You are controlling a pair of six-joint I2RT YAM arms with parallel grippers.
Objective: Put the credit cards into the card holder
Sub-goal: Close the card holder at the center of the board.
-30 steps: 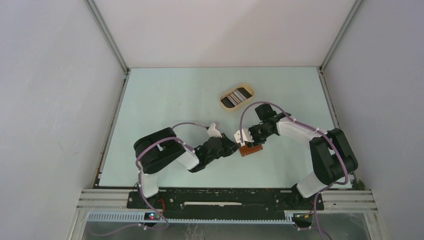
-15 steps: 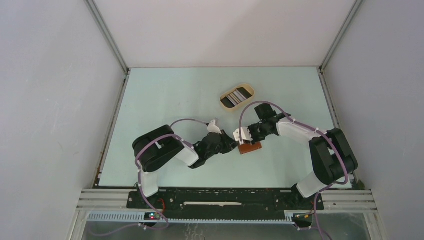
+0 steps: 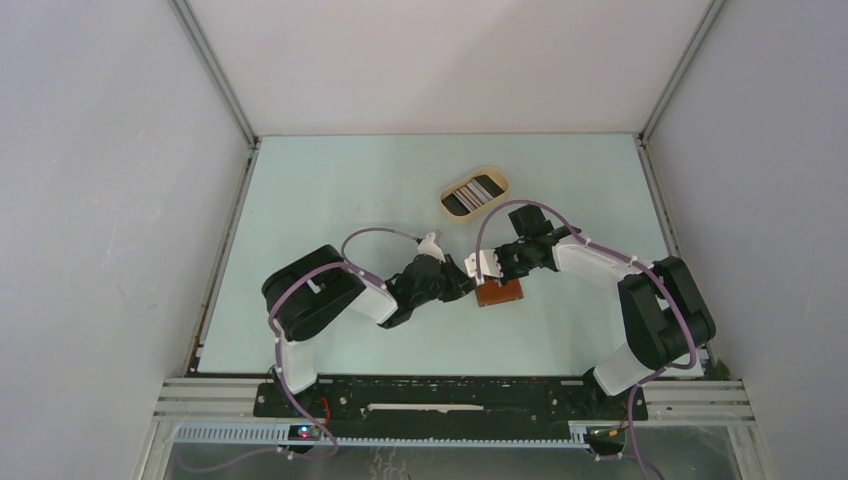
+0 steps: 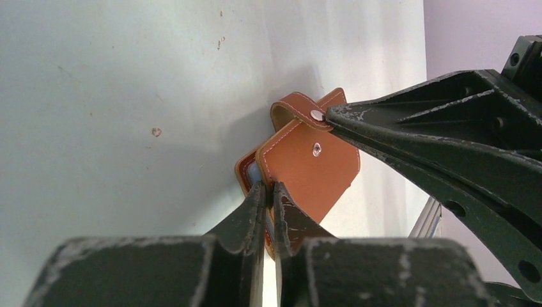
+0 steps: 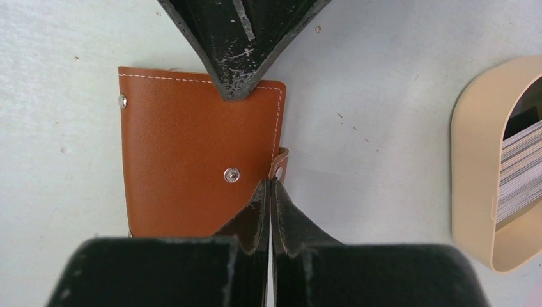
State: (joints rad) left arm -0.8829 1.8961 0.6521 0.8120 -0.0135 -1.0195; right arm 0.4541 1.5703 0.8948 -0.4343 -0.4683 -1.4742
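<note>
1. Left wrist view: my left pincer is pinched narrow on the near edge of the card holder. The holder lies folded on the table straight ahead of my fingertips, brown cover up.
2. My right pincer is closed tight on the closing tab, nipping it right at its snap. The tab stands lifted off the stud on the cover, just right of my tips in that wrist's view.
3. My two pincers meet the holder close together, tip near tip.
4. As I judge it, the step in hand is opening the holder: one pincer anchors it and the other has the tab free. A pale strip shows inside the fold; I cannot tell whether it is card or lining.
5. The next move calls for peeling tab and cover back with the right while the left keeps the lower leaf down. If my left grips both leaves the fold will not open, and I cannot tell how many layers it has.
6. The credit cards lie stacked in the beige tray, off beyond my right pincer and apart from the holder. Nothing lies between.
7. Both pincers are busy, so one must let go to fetch a card, and the light holder could then slide or fall shut.
</note>
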